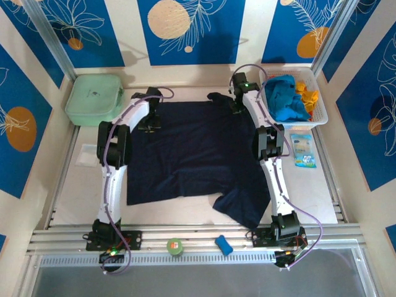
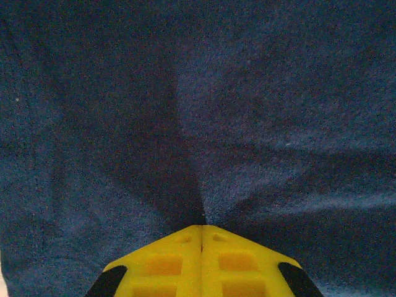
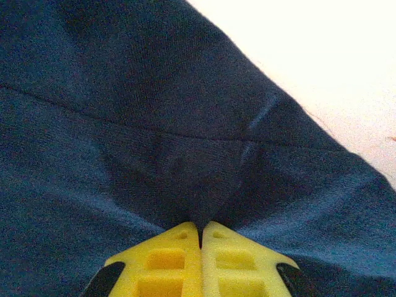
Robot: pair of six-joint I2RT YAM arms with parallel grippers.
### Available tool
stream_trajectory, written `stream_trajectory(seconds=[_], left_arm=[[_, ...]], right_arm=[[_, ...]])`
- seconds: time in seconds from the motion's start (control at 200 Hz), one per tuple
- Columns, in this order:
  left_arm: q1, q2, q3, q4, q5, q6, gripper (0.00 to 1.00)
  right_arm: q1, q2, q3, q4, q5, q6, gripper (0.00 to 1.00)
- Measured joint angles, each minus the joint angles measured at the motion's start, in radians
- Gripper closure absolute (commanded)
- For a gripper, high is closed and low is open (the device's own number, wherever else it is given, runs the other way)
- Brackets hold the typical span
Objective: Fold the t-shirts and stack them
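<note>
A large dark navy t-shirt lies spread flat across the table, one sleeve flopped toward the near right. My left gripper rests on its far left part, shut, with a pinch of navy cloth drawn into a crease at the yellow tips. At the shirt's far right corner, my right gripper is shut on a fold of the same cloth, which puckers at its tips. A turquoise t-shirt and an orange-yellow t-shirt lie bunched in the basket.
The white mesh basket stands at the back right, a mint-green box at the back left. A small printed packet lies right of the shirt. A green tape roll and a blue object sit on the near rail.
</note>
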Motion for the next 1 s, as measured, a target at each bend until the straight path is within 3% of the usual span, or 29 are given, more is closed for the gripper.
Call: stream_trajectory(seconds=[0.23, 0.49, 0.59, 0.645, 0.825, 1.001], left_arm=[[0.000, -0.045, -0.069, 0.020, 0.000, 0.000, 1.00], [0.000, -0.074, -0.105, 0.044, 0.000, 0.000, 1.00], [0.000, -0.077, -0.124, 0.056, 0.000, 0.001, 1.00], [0.000, -0.079, -0.137, 0.062, 0.000, 0.001, 1.00], [0.000, -0.087, -0.154, 0.074, 0.000, 0.001, 1.00], [0.000, -0.096, -0.167, 0.083, 0.001, 0.000, 1.00]], right_arm=[[0.050, -0.201, -0.291, -0.005, 0.027, 0.040, 1.00], [0.241, -0.536, -0.698, 0.051, 0.048, 0.227, 1.00], [0.314, -0.572, -0.816, 0.069, 0.013, 0.325, 0.74], [0.346, -0.573, -0.873, 0.074, -0.010, 0.369, 0.65], [0.414, -0.579, -0.935, 0.045, -0.044, 0.450, 0.53], [0.354, -0.695, -0.934, 0.043, -0.059, 0.480, 0.49]])
